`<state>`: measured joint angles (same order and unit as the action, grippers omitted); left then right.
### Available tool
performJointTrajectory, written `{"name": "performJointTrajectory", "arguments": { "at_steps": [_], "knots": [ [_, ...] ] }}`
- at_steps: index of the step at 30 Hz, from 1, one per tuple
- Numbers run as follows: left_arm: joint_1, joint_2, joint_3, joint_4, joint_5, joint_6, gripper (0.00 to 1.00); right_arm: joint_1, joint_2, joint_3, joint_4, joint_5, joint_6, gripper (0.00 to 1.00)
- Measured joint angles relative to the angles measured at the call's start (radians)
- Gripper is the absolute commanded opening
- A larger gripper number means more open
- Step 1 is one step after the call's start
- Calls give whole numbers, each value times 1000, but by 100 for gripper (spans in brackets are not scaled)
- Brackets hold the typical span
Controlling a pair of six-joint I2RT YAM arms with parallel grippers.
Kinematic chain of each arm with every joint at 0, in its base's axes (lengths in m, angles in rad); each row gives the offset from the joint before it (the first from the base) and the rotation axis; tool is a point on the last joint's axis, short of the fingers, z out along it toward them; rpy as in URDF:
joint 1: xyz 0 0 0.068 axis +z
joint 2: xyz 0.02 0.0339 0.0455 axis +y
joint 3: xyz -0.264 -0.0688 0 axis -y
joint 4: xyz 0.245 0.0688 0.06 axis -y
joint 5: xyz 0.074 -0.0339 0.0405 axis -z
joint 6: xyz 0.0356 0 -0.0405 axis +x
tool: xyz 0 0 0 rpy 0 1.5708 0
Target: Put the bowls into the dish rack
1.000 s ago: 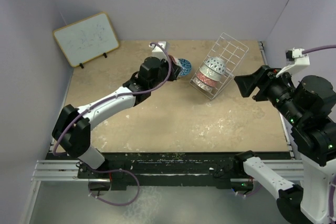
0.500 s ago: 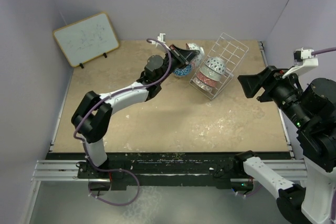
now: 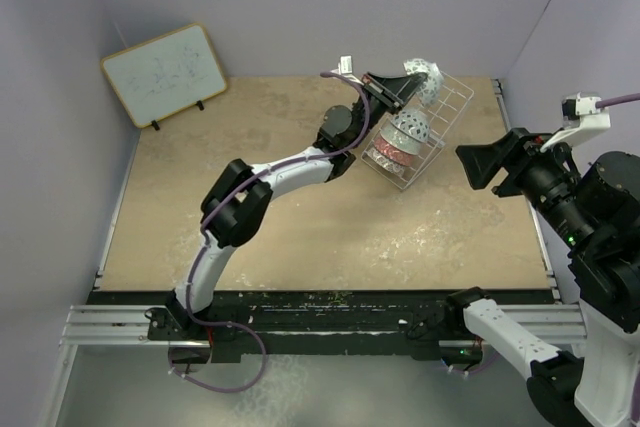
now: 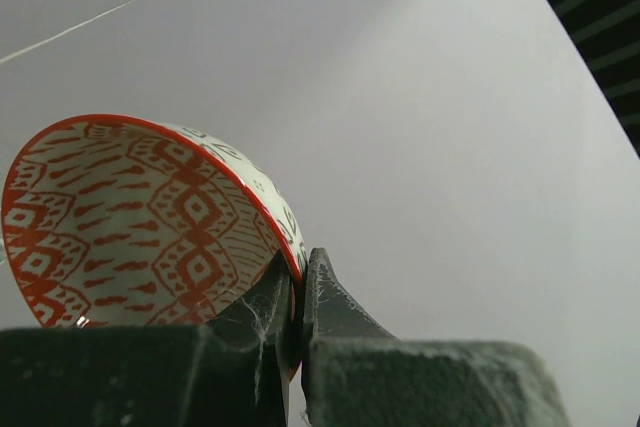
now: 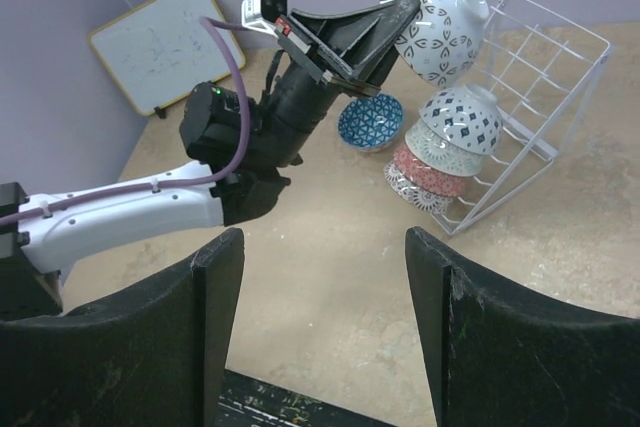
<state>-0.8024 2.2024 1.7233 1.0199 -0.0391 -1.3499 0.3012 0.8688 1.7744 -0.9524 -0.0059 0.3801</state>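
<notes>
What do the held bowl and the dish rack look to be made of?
The held bowl: probably glazed ceramic, going by its glossy white outside with dark printed motifs, red-patterned inside and smooth, thick rim. The dish rack: seemingly coated metal wire, as thin white rods form a rigid grid; the kind of coating cannot be told.

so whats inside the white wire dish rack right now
Four round ceramic bowls stacked: white diamond-patterned bowl on top, pale grey-green bowl beneath, then pinkish-red bowl, pale lacy bowl lowest. Each covers most of the next; insides hidden.
</notes>
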Motion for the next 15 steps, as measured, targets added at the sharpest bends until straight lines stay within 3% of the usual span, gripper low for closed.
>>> {"name": "performJointTrajectory", "arguments": {
  "at_steps": [6, 15],
  "knots": [
    [-18, 161, 159, 76, -30, -32, 0, 0, -3, 6, -10, 16, -10, 69],
    [-19, 275, 211, 77, -63, -68, 0, 0, -14, 5, -25, 21, -19, 69]
  ]
}}
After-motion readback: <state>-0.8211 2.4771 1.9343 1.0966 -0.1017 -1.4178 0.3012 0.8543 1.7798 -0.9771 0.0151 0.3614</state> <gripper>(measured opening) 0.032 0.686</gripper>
